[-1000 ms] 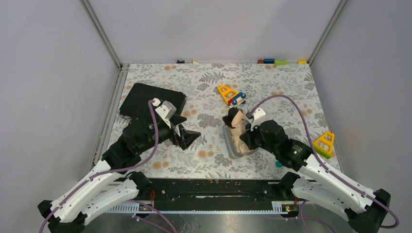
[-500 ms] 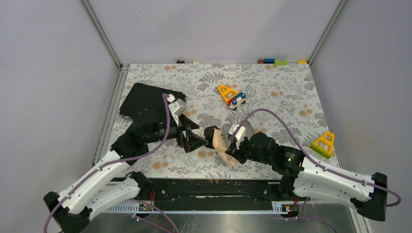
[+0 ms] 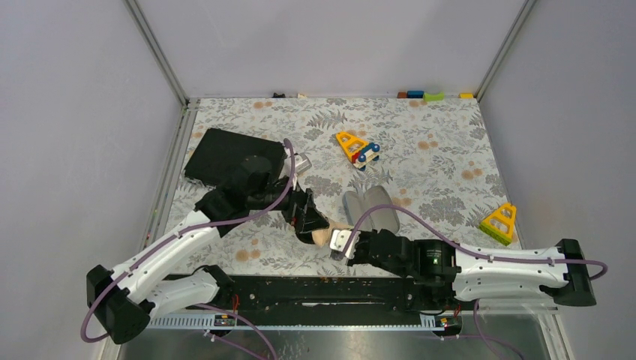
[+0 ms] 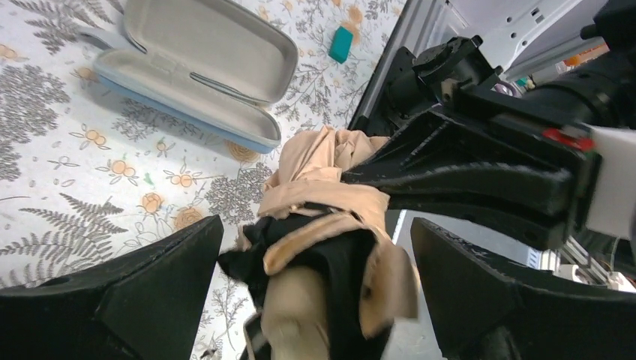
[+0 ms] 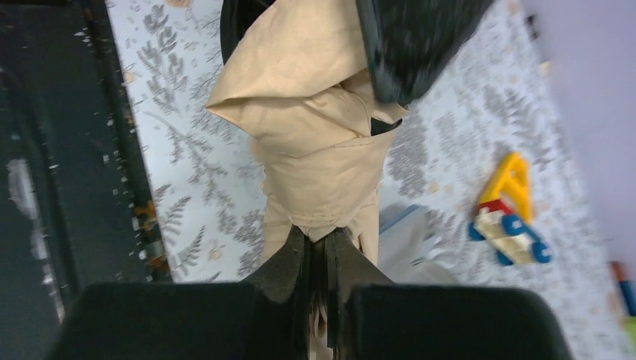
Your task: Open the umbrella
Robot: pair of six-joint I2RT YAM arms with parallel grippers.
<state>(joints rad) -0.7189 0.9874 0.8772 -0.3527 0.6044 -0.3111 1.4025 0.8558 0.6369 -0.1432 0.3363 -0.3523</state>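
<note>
The folded umbrella (image 3: 322, 237), peach-tan fabric with a black underside, hangs well above the mat near the front edge. My right gripper (image 5: 319, 241) is shut on one end of its bunched fabric (image 5: 315, 142), and in the top view that gripper (image 3: 339, 243) reaches in from the right. My left gripper (image 4: 316, 226) is wide open, and the umbrella's other end (image 4: 330, 247) lies between its fingers (image 4: 120, 300) without a pinch. From above, the left gripper (image 3: 307, 218) sits over the umbrella's left end. The shaft is hidden, but the beige handle end shows between the left gripper's fingers.
An open grey case (image 3: 372, 212) lies right of the grippers, also in the left wrist view (image 4: 202, 67). A flat black case (image 3: 225, 154) lies at the back left. Yellow toys (image 3: 356, 146) (image 3: 500, 223) and a teal block (image 4: 342, 43) sit on the mat.
My right arm carried the umbrella left and toward the front edge, away from the grey case. My left gripper moved right until its open jaws straddle the umbrella's end.
</note>
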